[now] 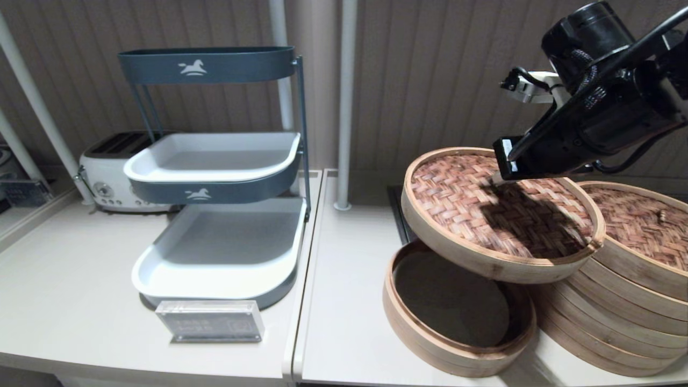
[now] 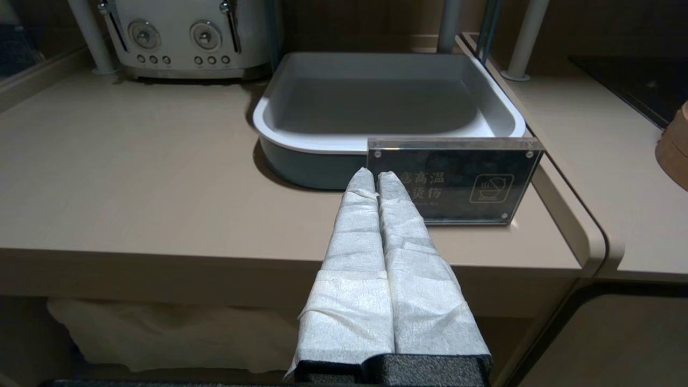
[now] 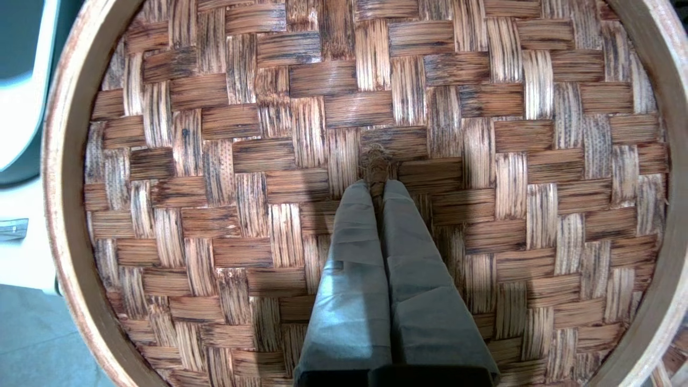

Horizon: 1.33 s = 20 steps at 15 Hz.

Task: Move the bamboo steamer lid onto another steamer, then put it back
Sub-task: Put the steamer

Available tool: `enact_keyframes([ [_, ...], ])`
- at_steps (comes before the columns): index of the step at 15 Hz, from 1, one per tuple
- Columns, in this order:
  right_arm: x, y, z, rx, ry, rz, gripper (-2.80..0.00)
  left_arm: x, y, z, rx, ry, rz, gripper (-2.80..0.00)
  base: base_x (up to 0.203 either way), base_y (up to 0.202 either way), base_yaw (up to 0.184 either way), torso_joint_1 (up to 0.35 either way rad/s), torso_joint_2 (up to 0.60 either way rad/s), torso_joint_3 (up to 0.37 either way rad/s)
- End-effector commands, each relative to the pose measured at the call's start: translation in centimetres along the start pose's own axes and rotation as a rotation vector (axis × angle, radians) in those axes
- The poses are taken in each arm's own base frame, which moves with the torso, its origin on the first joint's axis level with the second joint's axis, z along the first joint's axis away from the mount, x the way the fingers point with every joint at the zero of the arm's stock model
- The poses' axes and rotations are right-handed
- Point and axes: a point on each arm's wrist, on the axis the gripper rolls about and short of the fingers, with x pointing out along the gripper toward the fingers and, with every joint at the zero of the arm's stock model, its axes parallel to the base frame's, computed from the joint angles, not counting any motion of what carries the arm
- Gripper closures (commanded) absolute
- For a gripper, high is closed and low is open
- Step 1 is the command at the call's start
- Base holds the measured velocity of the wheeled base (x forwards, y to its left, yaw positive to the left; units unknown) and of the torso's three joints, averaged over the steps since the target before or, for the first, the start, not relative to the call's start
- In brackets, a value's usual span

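Note:
The bamboo steamer lid (image 1: 484, 215) hangs tilted in the air, its reddish-brown woven top (image 3: 269, 161) filling the right wrist view. My right gripper (image 3: 377, 185) is shut on the small knob (image 3: 376, 164) at the lid's centre. In the head view the right arm (image 1: 591, 107) reaches down over the lid with the pale fingertips just showing. The tall steamer of stacked pale tiers (image 1: 618, 317) stands at the right, wearing its own woven lid with a pale knob (image 1: 662, 216). My left gripper (image 2: 374, 176) is parked above the counter's front edge, shut and empty.
A low single-tier basket (image 1: 398, 317) sits open under the lifted lid. A grey three-tier tray rack (image 1: 215, 215), a clear sign block (image 1: 209, 321) and a white toaster (image 1: 107, 177) stand on the left counter. Two pale poles (image 1: 346, 107) rise at the back.

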Motion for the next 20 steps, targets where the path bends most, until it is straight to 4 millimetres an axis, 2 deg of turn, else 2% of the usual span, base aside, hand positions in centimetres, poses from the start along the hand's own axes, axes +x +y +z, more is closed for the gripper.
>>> enact_keyframes([
  [1,-0.5,-0.4,0.0,0.009,-0.006,-0.007,0.00,0.2,0.0,-0.8,0.000,0.026,0.000,0.00,0.000,0.000,0.000,0.000,0.00,0.000],
  [13,-2.1,-3.8,0.3,0.048,-0.043,-0.087,0.00,0.2,0.0,-0.8,0.000,0.027,0.000,0.00,0.000,0.000,0.000,0.000,0.00,0.000],
  [17,-3.5,-5.7,0.2,0.070,-0.062,-0.135,0.00,0.2,0.0,-0.8,0.000,0.027,0.000,0.00,0.000,0.000,0.000,0.000,0.00,0.000],
  [20,-3.6,-6.8,0.1,0.086,-0.048,-0.167,0.00,0.2,0.0,-0.8,0.000,0.026,0.000,0.00,0.000,0.000,0.000,0.000,0.00,0.000],
])
